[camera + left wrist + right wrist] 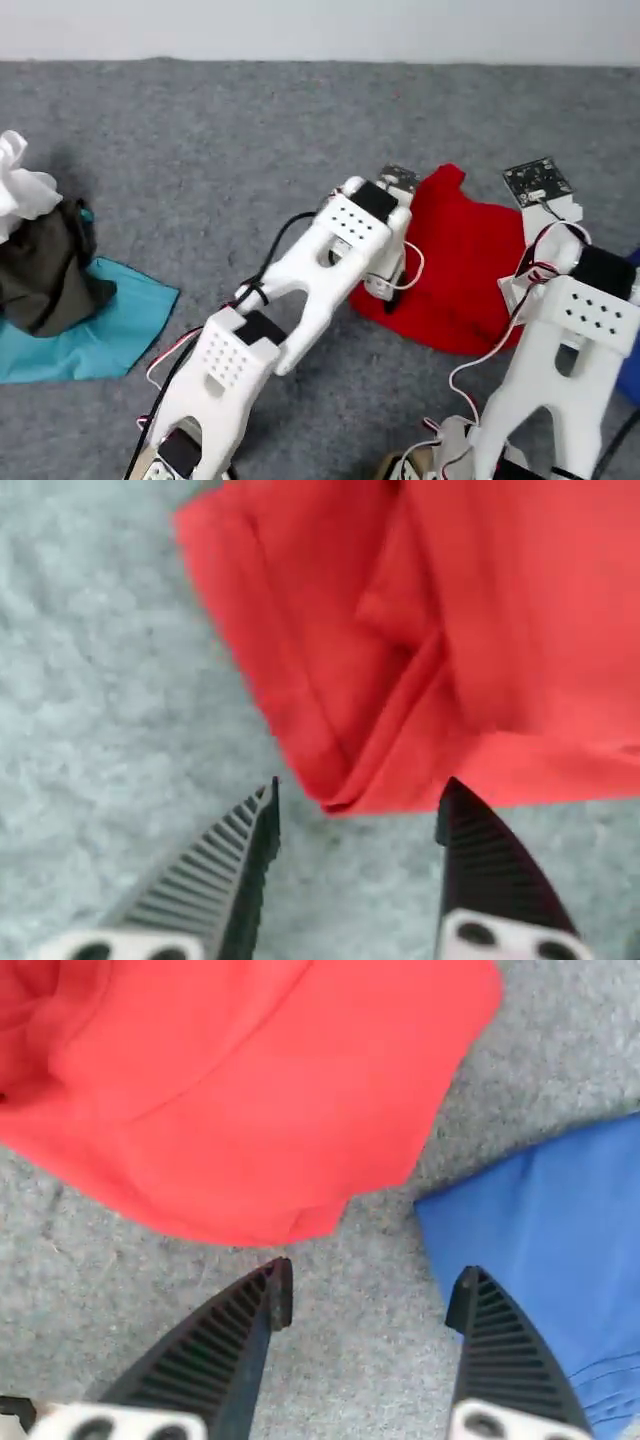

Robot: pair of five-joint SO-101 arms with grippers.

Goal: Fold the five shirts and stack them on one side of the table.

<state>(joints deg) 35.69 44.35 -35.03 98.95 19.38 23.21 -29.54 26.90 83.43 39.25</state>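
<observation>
Both pincers stand apart and hold nothing. The left gripper (362, 790) is poised at the red shirt's (480, 630) creased near corner. The right gripper (373, 1272) is over bare grey table (80, 1280), between that shirt's rounded edge and a blue shirt (540, 1230) just beside it. Folding the red shirt looks to be the step in hand; next, each gripper must drop and pinch an edge. It lies rumpled, partly doubled over, right of centre — well apart from the teal shirt (100, 335), dark garment (45, 270) and white garment (20, 185) piled far left.
</observation>
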